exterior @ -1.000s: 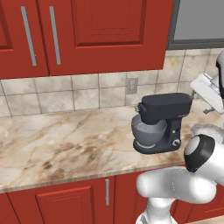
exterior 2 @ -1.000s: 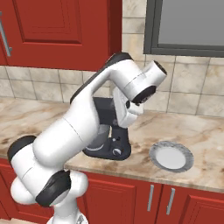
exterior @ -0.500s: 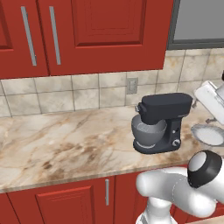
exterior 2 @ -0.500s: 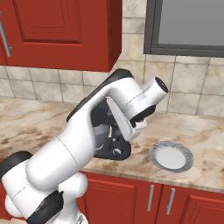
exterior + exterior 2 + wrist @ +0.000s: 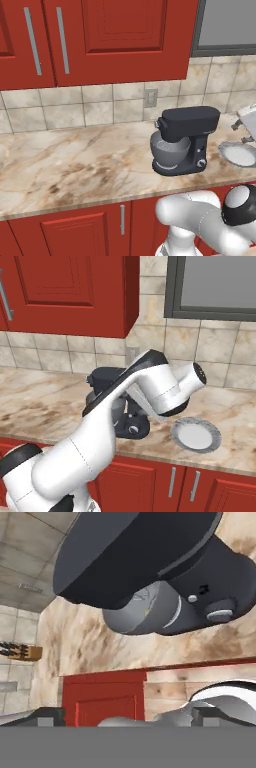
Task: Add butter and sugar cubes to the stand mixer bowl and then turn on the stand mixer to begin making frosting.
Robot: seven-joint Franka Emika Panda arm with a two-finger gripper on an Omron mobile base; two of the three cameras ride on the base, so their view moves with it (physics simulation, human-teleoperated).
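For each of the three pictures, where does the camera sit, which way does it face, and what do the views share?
Left base view: behind the arm's left, facing the counter and stand mixer; white arm at lower right.
Right base view: behind its right, facing the same counter; the arm crosses before the mixer, beside the plate.
Hand view: on the hand, rolled, facing the stand mixer bowl; open claw at bottom.
Shared: the mixer.

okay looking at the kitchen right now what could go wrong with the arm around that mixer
1. The stand mixer has its head down over the stand mixer bowl, leaving little room to drop anything in.
2. The arm's elbow hangs close in front of the mixer in the right base view, so a wide swing might bump it.
3. The plate sits near the counter edge and could be knocked off.
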